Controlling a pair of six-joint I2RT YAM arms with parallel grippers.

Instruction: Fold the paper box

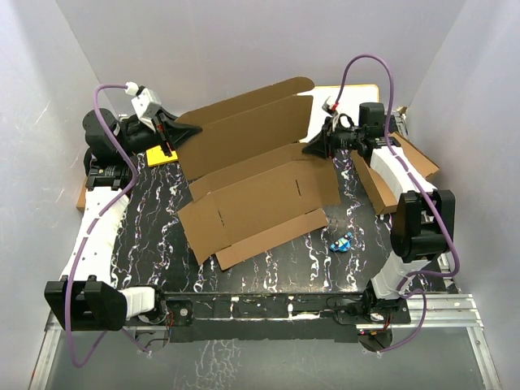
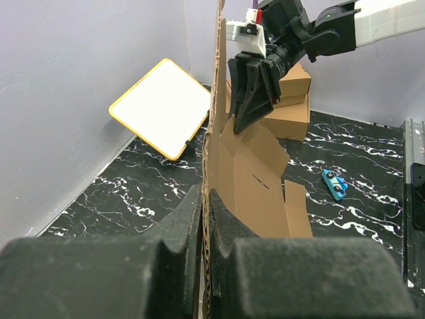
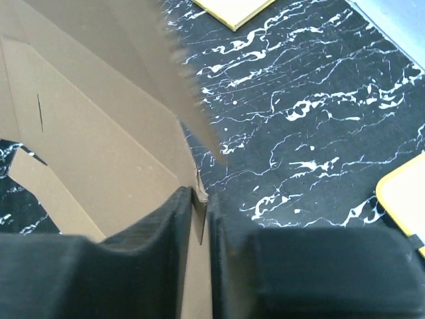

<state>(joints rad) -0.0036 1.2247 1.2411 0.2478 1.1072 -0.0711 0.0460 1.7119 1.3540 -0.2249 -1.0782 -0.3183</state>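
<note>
The paper box (image 1: 260, 195) is held up half open over the middle of the table, its base tilted and its long back panel standing up towards the rear. My left gripper (image 1: 193, 130) is shut on the left end of that raised panel; in the left wrist view the corrugated edge (image 2: 212, 100) runs straight up from between the jaws (image 2: 207, 206). My right gripper (image 1: 309, 149) pinches the right end of the box's lower part. In the right wrist view its jaws (image 3: 201, 206) hold a corner of the cardboard (image 3: 86, 153). The right gripper (image 2: 249, 113) also shows in the left wrist view.
A much smaller brown cardboard box (image 1: 398, 175) sits by the right arm. A small blue object (image 1: 343, 242) lies on the table right of the paper box. A flat yellow card (image 1: 162, 154) lies near the left gripper. A yellow-rimmed white board (image 1: 357, 91) lies at the back.
</note>
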